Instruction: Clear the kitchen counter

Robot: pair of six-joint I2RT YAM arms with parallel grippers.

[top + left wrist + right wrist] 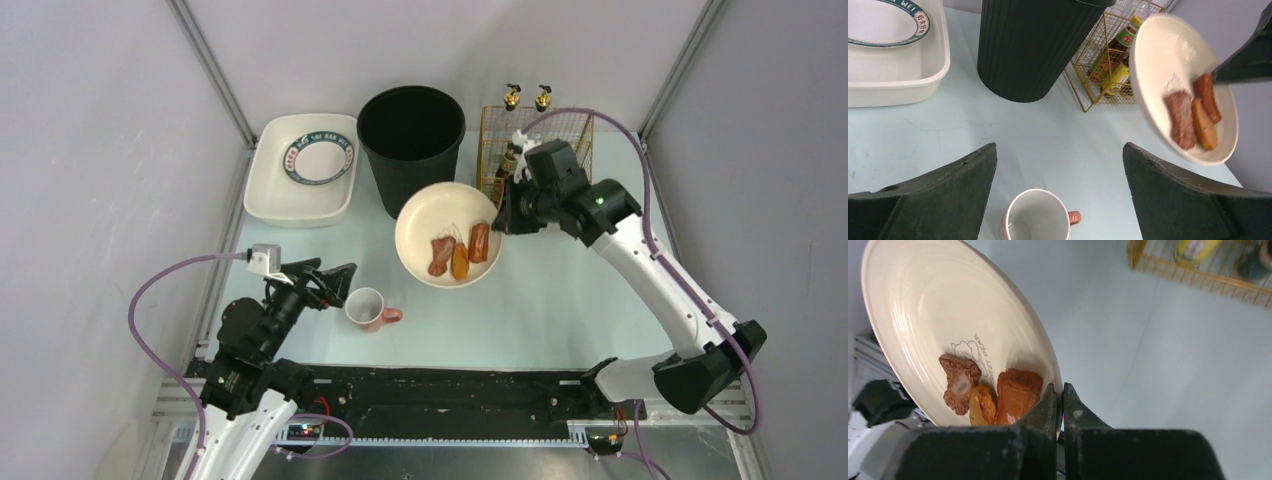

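Top external. The kitchen counter was the pale green tabletop filling the middle of the enclosure, with several things on it. The right gripper was pinching the right rim of a cream plate, which was lifted beside a black bin. Three pieces of food lay low in the plate. A white tray holding a patterned dish sat at the back left. A gold wire basket with bottles sat at the back right. The left gripper was spread wide, holding nothing, just beside a white mug near the front left.

Left wrist. The fingers stood wide apart, with the mug upright on the counter below and between them. The plate hung tilted in the air to the right, its food gathered on the lower side. The bin stood behind it.

Right wrist. The jaws were pressed together on the rim alone, a thin edge hold. The plate sloped steeply and the food was bunched against the rim next to the fingers.

Risks, as judged:
- With only an edge pinch, the plate could swivel or slip out if swung fast.
- The food could slide over the low rim onto the counter before the plate was over the bin.
- The plate's edge could knock the bin's lip.
- The left arm, so close, could tip the mug.
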